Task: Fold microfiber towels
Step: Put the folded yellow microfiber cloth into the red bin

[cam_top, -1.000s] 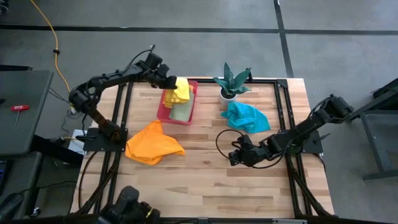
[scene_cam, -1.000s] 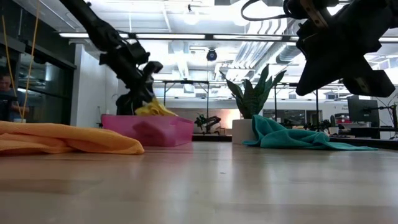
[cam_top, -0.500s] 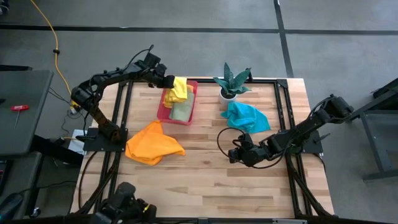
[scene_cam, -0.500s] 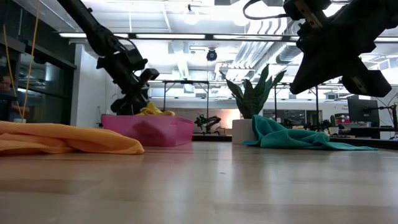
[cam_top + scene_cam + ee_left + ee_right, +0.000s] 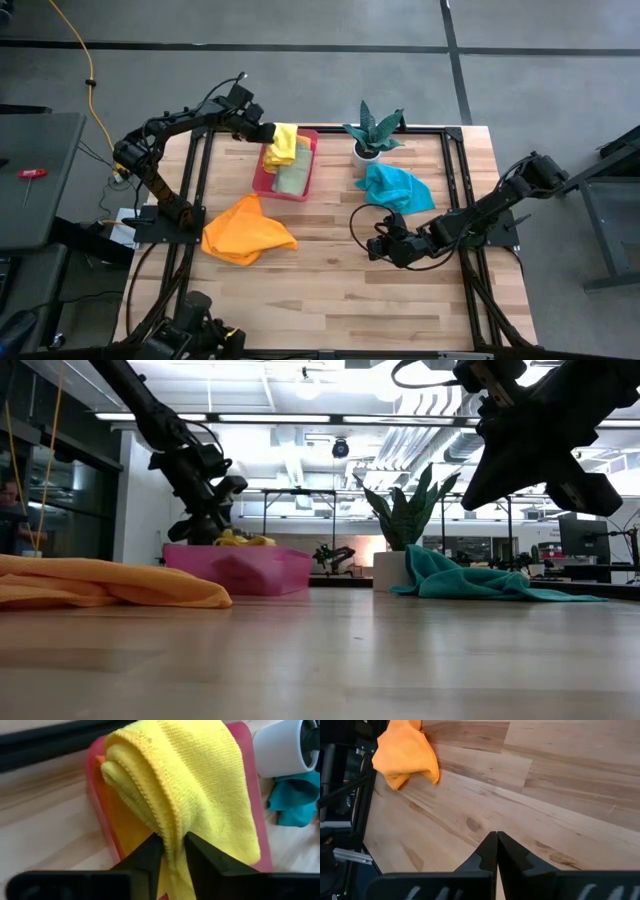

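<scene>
My left gripper [image 5: 264, 132] is slightly open around a yellow towel [image 5: 284, 144] at the far end of the pink tray [image 5: 262, 178]. The towel also shows in the left wrist view [image 5: 200, 785], bunched in folds. A light green towel [image 5: 293, 180] lies in the tray. An orange towel [image 5: 247, 232] lies crumpled on the table at the near left. A teal towel [image 5: 397, 187] lies crumpled at the right, beside the plant pot. My right gripper [image 5: 378, 248] is shut and empty, above bare table, also in its wrist view [image 5: 496, 845]. My left gripper has a bunched fold of the yellow towel [image 5: 172, 827] between its two fingers [image 5: 150, 852], several layers together. The fingers come from the table's left side, slanting down. The rest of the towel lies spread over the tray's far end [image 5: 245, 750].
A potted plant in a white pot [image 5: 368, 150] stands at the far edge between the tray and the teal towel. Black frame rails [image 5: 195, 170] run along the table's left and right sides. Bare wood [image 5: 330, 290] lies in the near middle.
My left gripper has gone a little toward the table's left edge and down, now opening around the yellow towel. The towel, raised in a peak above the tray before, has sunk and now lies low on the tray.
</scene>
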You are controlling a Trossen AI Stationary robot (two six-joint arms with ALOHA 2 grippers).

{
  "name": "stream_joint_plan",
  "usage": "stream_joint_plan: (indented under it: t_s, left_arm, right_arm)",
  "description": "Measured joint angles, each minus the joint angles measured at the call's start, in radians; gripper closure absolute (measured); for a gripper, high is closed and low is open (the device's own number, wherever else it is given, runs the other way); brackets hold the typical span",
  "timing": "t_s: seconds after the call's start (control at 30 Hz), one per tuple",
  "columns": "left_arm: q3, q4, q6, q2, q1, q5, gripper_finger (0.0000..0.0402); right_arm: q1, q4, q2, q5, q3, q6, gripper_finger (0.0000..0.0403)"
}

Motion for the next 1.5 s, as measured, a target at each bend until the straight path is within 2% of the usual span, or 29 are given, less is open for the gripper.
stream_joint_plan:
  t_s: [0.17, 0.3, 0.57, 0.67, 0.73, 0.83, 0.87, 1.0, 1.13, 1.5]
  left_arm:
    - [0.012, -0.002, 0.036, -0.002, 0.009, -0.003, 0.0273]
    - [0.08, -0.053, 0.058, -0.004, 0.036, -0.002, 0.024]
    - [0.235, -0.122, 0.036, -0.006, 0.081, -0.005, 0.0222]
    - [0.237, -0.097, 0.055, -0.006, 0.023, -0.009, 0.0248]
    - [0.229, -0.084, 0.091, -0.006, -0.044, -0.021, 0.0286]
    - [0.192, -0.035, 0.111, -0.006, -0.156, -0.125, 0.0367]
    - [0.179, -0.02, 0.114, -0.005, -0.185, -0.171, 0.0383]
    - [0.125, 0.048, 0.108, 0.001, -0.282, -0.34, 0.0391]
    - [0.089, 0.057, 0.106, 0.025, -0.324, -0.432, 0.0398]
    - [-0.064, 0.177, 0.006, 0.094, -0.351, -0.454, 0.0401]
  right_arm:
    - [0.0, 0.0, 0.0, 0.0, 0.0, 0.004, 0.0403]
    - [0.0, 0.0, 0.0, 0.0, 0.0, 0.007, 0.0403]
    - [0.0, 0.0, 0.0, 0.001, 0.0, 0.007, 0.0403]
    - [-0.002, 0.0, 0.0, 0.004, 0.0, 0.002, 0.0403]
    - [-0.007, 0.0, 0.0, 0.004, 0.0, 0.0, 0.0403]
    - [-0.018, 0.0, 0.0, 0.004, 0.0, -0.004, 0.0403]
    - [-0.024, 0.0, 0.0, 0.004, 0.0, -0.008, 0.0403]
    - [-0.039, 0.001, 0.0, 0.003, 0.0, -0.012, 0.0403]
    - [-0.041, 0.001, 0.0, 0.003, 0.0, -0.012, 0.0403]
    - [-0.04, 0.002, 0.0, -0.001, 0.0, -0.012, 0.0403]
